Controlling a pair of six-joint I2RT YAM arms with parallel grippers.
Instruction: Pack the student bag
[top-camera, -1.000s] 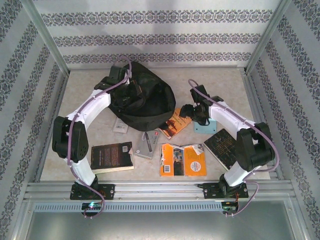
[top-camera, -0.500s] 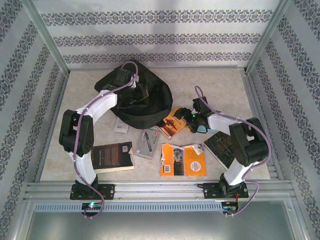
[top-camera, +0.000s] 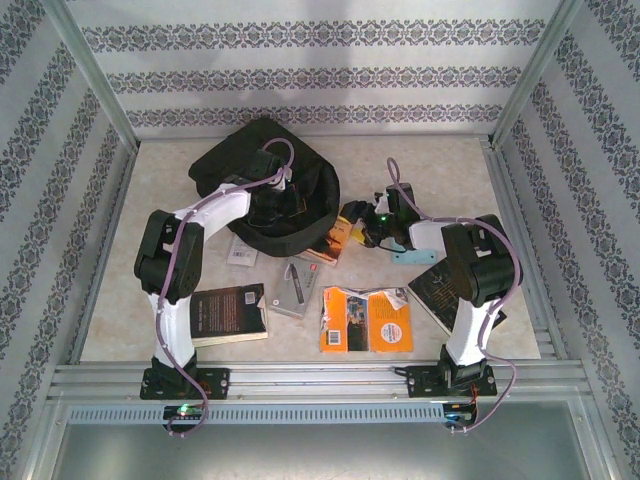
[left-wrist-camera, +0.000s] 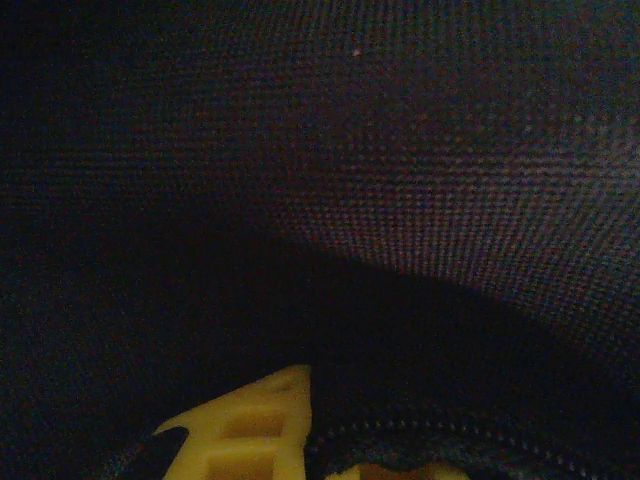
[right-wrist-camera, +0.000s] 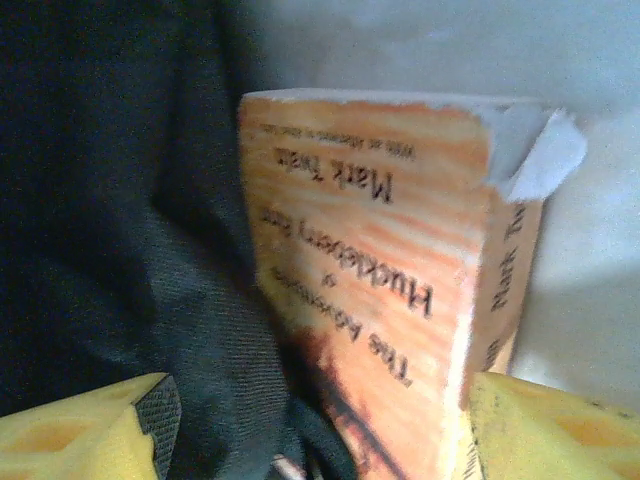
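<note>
Right claw (right-wrist-camera: 320, 410) gapes astride wrist-legible Twain paperback (right-wrist-camera: 380, 250); left claw (top-camera: 272, 205) closed against student bag (left-wrist-camera: 400, 150).

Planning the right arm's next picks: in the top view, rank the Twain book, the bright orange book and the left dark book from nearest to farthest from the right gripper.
1. Twain book: between the right gripper fingers, beside the bag.
2. orange book: front centre.
3. left dark book: front left, by the left arm.
</note>
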